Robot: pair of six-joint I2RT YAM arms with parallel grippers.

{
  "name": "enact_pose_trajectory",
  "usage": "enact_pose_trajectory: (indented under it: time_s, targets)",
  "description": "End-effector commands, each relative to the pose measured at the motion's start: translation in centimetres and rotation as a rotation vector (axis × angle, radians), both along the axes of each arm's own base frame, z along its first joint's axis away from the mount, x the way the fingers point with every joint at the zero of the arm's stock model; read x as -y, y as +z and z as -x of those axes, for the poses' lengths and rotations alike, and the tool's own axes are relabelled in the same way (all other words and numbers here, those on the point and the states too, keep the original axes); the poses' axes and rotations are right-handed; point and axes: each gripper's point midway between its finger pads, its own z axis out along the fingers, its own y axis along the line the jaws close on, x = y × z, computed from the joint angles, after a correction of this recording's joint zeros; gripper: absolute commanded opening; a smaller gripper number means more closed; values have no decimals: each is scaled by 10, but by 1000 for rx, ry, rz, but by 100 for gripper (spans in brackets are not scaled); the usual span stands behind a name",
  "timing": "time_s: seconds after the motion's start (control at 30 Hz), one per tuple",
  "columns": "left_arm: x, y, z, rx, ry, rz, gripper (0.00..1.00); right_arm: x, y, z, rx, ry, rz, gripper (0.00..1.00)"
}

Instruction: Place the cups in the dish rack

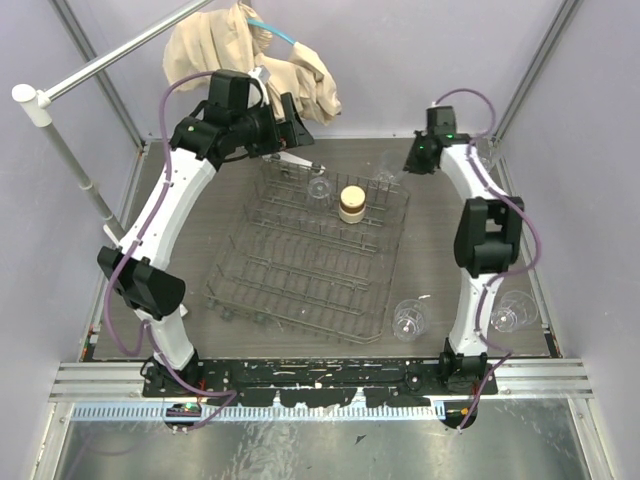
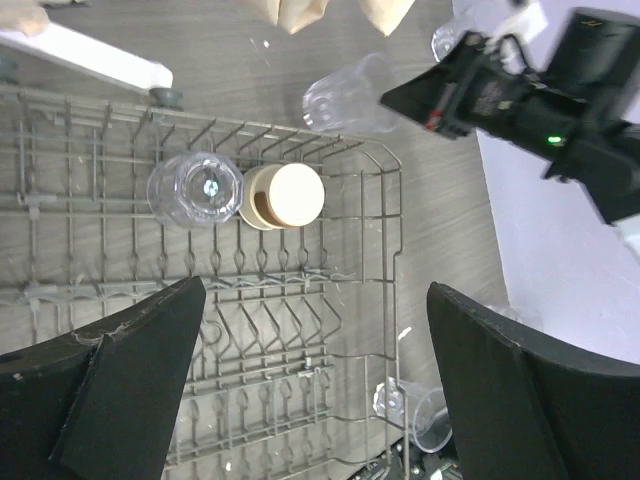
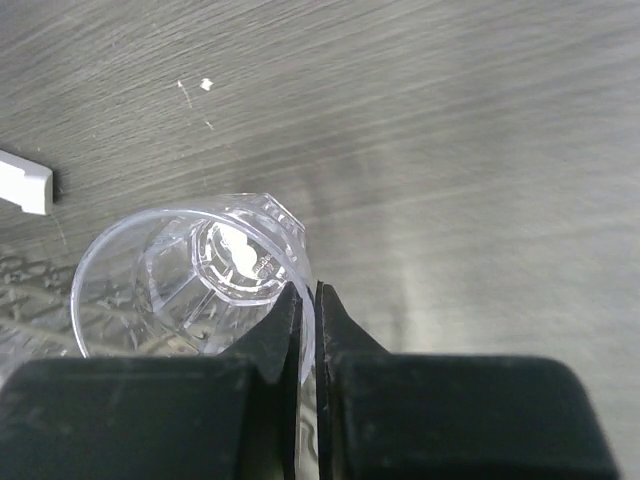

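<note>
Pinched at its rim by the right gripper point(image 3: 308, 290), seemingly for lifting: small clear faceted tumbler point(image 3: 190, 280), upright beside the grey wire dish rack point(image 1: 300, 270). Wide, empty, above it: left gripper point(image 2: 315, 290).

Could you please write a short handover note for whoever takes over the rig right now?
Left tool: open, empty, above the dish rack.
Right tool: shut on the rim of the gripped clear cup, upright beyond the rack's far right corner.
Done: racked clear cup and tan cup sit in the rack.
To do: the gripped cup and two loose clear cups by the right arm's base.
</note>
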Motion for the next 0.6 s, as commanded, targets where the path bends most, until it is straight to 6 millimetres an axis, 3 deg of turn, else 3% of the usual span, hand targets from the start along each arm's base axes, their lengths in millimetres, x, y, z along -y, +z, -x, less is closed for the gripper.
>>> enact_pose_trajectory:
  time_s: [0.0,0.27,0.57]
  targets:
    - [6,18,12,13,-17,109,100,19,134,16,289,14,-50,1]
    - [18,6,28,-77,-50,209,97,8,192,65,419,71,-107,1]
    - [28,-3,43,-165,-72,317,98,-43,250,147,528,192,-460,1]
